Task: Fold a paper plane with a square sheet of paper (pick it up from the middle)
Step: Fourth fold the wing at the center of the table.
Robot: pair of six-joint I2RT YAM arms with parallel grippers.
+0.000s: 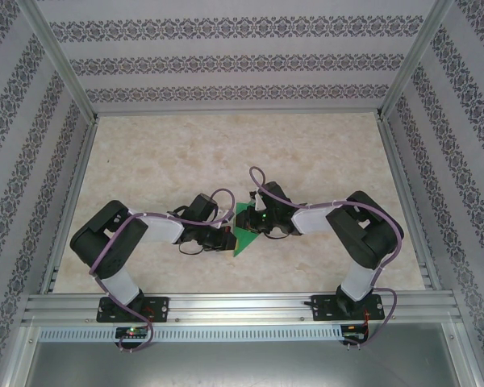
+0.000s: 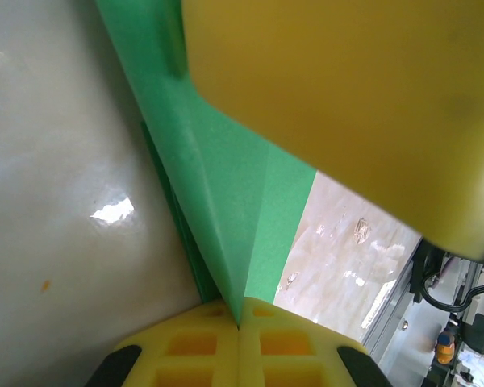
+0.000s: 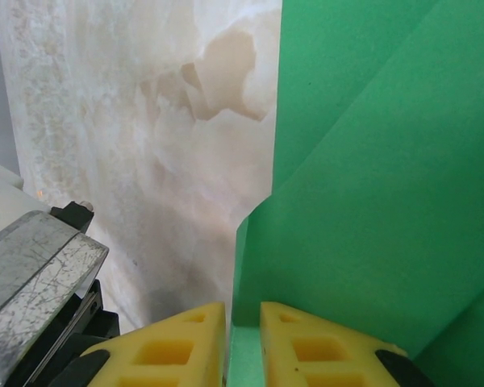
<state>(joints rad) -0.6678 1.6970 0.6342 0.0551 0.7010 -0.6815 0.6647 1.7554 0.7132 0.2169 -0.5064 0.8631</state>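
The green sheet of paper (image 1: 244, 235) is folded into layers and held off the marble table between both grippers at mid-table. My left gripper (image 1: 231, 239) comes from the left and is shut on the paper's pointed lower end (image 2: 226, 210); its yellow jaws (image 2: 239, 324) meet with the paper pinched in the seam. My right gripper (image 1: 255, 222) comes from the right. Its yellow jaws (image 3: 244, 324) stand a narrow gap apart, with a folded edge of the paper (image 3: 371, 201) between them. One fingertip (image 2: 347, 97) of the right gripper looms close in the left wrist view.
The marble tabletop (image 1: 226, 153) stretches behind and beside the grippers. Aluminium rails (image 1: 226, 305) edge it at the front and sides, with patterned walls beyond. A metal part of the left arm (image 3: 32, 266) sits at the right wrist view's lower left.
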